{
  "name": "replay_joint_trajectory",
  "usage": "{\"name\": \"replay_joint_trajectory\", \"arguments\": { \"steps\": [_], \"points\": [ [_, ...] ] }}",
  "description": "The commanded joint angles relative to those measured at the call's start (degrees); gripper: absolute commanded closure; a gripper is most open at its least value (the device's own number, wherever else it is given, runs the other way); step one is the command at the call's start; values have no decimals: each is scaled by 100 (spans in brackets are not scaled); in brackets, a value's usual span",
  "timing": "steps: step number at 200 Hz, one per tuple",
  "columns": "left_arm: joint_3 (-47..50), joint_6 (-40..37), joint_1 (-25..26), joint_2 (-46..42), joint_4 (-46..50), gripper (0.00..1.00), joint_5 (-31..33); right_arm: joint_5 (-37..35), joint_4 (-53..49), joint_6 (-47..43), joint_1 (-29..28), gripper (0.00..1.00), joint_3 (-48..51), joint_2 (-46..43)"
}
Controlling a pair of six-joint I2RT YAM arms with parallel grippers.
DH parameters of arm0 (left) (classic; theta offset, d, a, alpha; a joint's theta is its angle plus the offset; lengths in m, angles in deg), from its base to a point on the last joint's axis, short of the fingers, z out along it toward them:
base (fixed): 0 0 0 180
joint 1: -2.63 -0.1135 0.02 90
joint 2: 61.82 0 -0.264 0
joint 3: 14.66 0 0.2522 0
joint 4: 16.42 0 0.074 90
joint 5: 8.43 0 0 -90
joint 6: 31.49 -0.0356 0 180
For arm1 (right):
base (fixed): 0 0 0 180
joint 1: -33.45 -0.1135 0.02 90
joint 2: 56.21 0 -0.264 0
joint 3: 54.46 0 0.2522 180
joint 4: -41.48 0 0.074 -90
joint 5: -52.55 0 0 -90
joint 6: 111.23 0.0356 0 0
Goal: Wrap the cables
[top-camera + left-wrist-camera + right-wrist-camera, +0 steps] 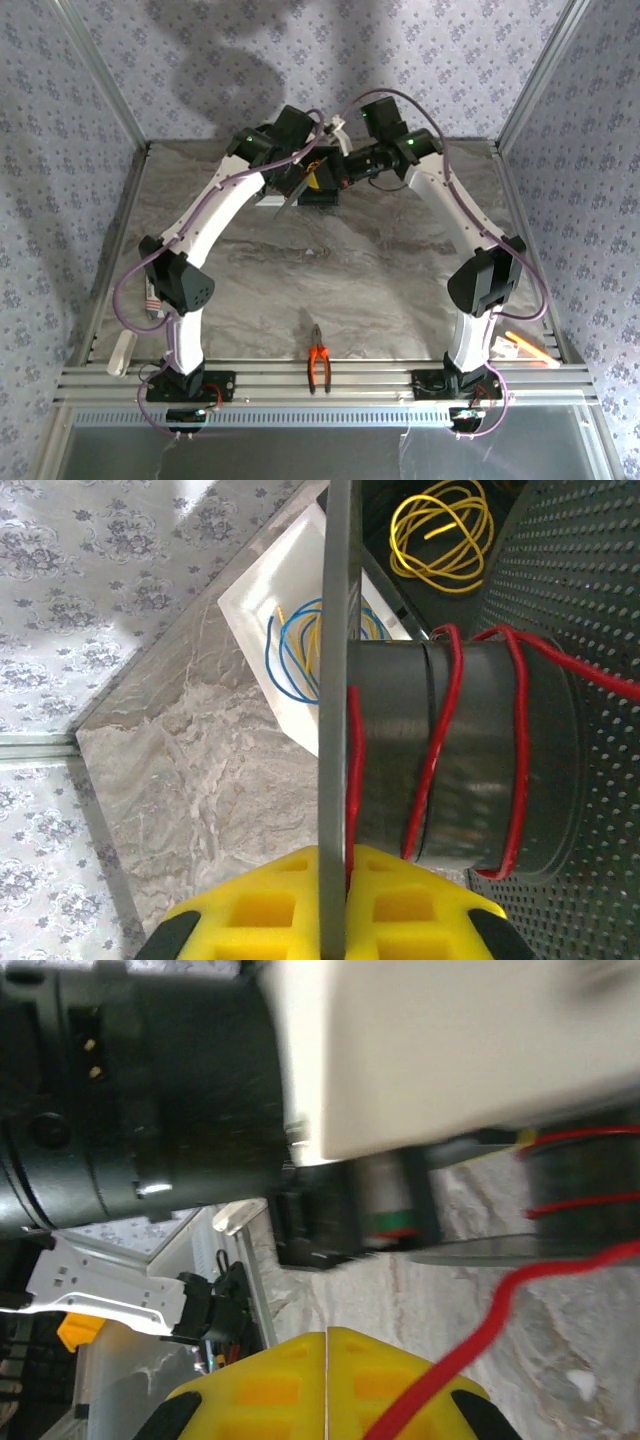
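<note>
While the left gripper (335, 920) is clamping its yellow fingers (240, 910) on the thin flange of the spool (470, 750), the red wire (521, 750) is lying in loose turns around the spool's grey core. The right gripper (327, 1360) is pressing its jaws together, the wire crossing one finger; whether it is pinched, I cannot tell. A white tray (250, 610) is sitting on the table (200, 780) beyond the spool.

left arm (205, 210), right arm (452, 205) showing white links, black joints | purple cords (128, 290) trailing | green LEDs (247, 138) glowing | left gripper (335, 875), right gripper (327, 1350) showing yellow pads
</note>
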Motion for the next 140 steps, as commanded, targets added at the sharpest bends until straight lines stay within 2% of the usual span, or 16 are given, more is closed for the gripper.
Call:
{"name": "replay_joint_trajectory", "arguments": {
  "steps": [1, 40, 77, 112, 140],
  "points": [
    [-331, 508, -357, 299, 306, 100, 560, 653, 472, 186, -508, 100, 53, -691],
    [-486, 960, -705, 191, -117, 100, -199, 389, 1326, 478, -1066, 100, 1119, -911],
    [-301, 1283, -933, -22, -632, 100, -452, 19, 2115, 741, -1456, 100, 1854, -952],
    [68, 1593, -1079, -241, -1165, 100, -710, -690, 2401, 740, -1791, 100, 2156, -904],
    [754, 2093, -1353, -649, -1929, 100, -1261, -1405, 2873, 1027, -1840, 100, 2617, -982]
  ]
}}
